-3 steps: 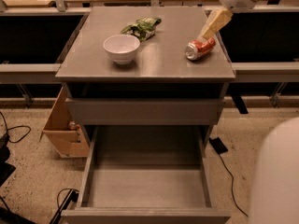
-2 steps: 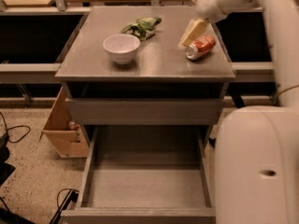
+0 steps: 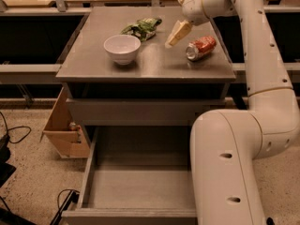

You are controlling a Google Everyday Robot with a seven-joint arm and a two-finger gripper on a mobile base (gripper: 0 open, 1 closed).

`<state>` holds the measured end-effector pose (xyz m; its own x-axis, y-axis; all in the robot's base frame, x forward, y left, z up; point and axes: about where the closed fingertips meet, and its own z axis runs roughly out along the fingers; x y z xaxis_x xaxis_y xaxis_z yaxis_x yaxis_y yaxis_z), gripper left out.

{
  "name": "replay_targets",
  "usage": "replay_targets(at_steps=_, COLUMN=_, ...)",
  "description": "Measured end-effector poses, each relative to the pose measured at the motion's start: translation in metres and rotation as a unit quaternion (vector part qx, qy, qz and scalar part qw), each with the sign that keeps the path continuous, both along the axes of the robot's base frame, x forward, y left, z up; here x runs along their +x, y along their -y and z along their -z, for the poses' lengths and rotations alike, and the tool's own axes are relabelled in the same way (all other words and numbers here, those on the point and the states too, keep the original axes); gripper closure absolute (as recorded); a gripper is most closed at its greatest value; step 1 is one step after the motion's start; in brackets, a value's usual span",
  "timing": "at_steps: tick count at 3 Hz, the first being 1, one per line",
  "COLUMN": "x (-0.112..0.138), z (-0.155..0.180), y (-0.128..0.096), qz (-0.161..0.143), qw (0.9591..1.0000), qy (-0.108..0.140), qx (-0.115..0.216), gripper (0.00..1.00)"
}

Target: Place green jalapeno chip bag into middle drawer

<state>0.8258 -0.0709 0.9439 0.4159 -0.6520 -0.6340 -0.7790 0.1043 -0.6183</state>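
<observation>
While the end effector (image 3: 177,33) hovers above the surface (image 3: 154,68), carrying nothing and fully open, the green jalapeno chip bag (image 3: 143,27) lies just left of it. It should descend squarely onto the bag, clear of the white bowl (image 3: 122,48), before going to the open middle drawer (image 3: 140,184) below.

Gripper (image 3: 175,36) over tabletop (image 3: 154,67) near can (image 3: 200,48); arm (image 3: 234,168) hides middle drawer (image 3: 136,191) right side; front panel cropped.

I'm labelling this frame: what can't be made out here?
Camera view:
Middle drawer: right side hidden by the robot's arm, front cut by the bottom edge.
Green jalapeno chip bag: print too small.
Gripper, above the tabletop between bag and soda can: hides surface behind it.
</observation>
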Motion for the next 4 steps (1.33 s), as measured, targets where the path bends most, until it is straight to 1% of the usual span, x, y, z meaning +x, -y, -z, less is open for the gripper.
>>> replay_targets(at_steps=1, x=0.000, z=-0.001, y=0.000, qz=0.000, qw=1.0000, qy=0.002, qx=0.001, gripper=0.00)
replay_targets(at_steps=2, x=0.005, z=-0.004, y=-0.008, qz=0.003, qw=1.0000, qy=0.007, qx=0.001, gripper=0.00)
replay_targets(at_steps=3, x=0.023, z=-0.018, y=-0.027, qz=0.029, qw=0.9992, qy=0.018, qx=0.022, gripper=0.00)
replay_targets(at_steps=4, x=0.050, z=-0.039, y=-0.047, qz=0.076, qw=0.9956, qy=0.037, qx=0.040, gripper=0.00)
